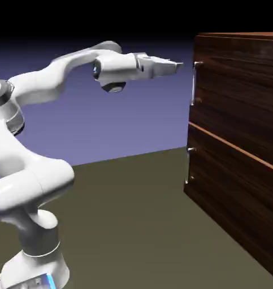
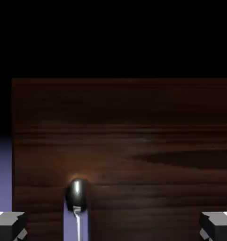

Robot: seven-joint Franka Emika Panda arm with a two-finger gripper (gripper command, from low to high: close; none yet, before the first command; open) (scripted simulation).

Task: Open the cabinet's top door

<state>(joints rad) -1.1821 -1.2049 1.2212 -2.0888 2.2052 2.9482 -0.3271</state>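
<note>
Dark wood grain covered the cabinet (image 1: pixel 240 141), which filled the right side of the exterior view and stood taller than the arm's reach line; a thin lighter seam split it into two stacked panels. The top door (image 1: pixel 240 84) was the upper panel and appeared flush with the body, so I judged it not yet opened. Its handle (image 1: pixel 194 83), a slim silver bar, ran vertically along the edge nearest the robot, so its long axis was upright. The lower handle (image 1: pixel 188 165) sat on the panel beneath and was not the target. The gripper (image 1: pixel 177 65) pointed horizontally at the door, level with the bar's upper end and just short of it, not touching. In the hand view the bar's rounded top (image 2: pixel 77 194) sat low and left of centre, nearer the left fingertip (image 2: pixel 9 225) than the right one; the fingers stood wide apart with nothing between them. I judged the hand needed to drop along the bar and shift toward it before closing. No brand, label or writing was readable anywhere.
</note>
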